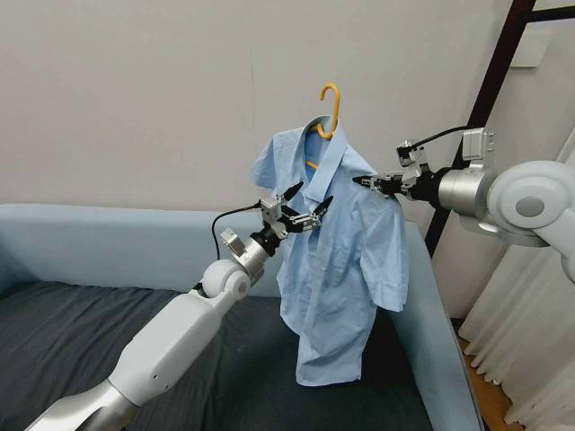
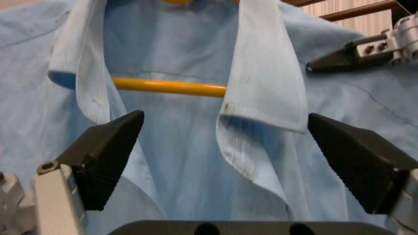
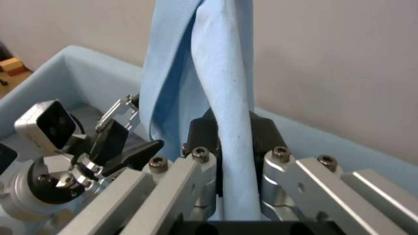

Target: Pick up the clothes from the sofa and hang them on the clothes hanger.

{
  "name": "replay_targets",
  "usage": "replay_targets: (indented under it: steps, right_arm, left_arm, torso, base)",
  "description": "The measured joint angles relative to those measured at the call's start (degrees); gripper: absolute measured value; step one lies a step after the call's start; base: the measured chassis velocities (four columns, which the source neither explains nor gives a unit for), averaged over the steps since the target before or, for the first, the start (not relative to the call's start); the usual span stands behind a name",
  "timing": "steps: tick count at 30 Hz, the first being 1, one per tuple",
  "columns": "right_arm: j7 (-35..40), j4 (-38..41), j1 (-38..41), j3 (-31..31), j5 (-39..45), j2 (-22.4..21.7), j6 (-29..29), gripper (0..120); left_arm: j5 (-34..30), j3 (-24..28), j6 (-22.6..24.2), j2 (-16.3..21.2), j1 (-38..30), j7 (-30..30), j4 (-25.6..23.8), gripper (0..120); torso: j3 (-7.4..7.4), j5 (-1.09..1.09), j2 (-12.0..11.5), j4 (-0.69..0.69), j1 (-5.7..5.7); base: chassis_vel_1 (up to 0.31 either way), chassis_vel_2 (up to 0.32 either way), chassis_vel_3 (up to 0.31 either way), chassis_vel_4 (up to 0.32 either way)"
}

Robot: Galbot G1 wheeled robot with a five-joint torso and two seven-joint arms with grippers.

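One blue shirt (image 1: 341, 260) hung on yellow hanger (image 1: 336, 108), frame centre. Left gripper (image 1: 310, 202) stood open before the collar; right gripper (image 1: 368, 183), centre right, clamped the shoulder fabric.

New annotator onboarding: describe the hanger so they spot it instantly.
Above the pale blue sofa, a light blue shirt hangs between the left gripper and the right gripper pinching its shoulder. The hanger sits in its collar: yellow against the blue, hook poking up.
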Motion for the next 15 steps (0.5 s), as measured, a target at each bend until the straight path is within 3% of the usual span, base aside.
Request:
replay_targets:
  steps: [15]
  right_arm:
    - [0.13, 2.1, 1.26, 1.93, 1.69, -0.99, -0.4, 7]
  left_arm:
    - [-4.13, -0.26, 0.19, -0.72, -3.52, 5.2, 1.73, 41]
  torso:
    - [0.0, 0.0, 0.0, -0.02, -0.01]
  base:
    - [0.0, 0.0, 0.0, 0.0]
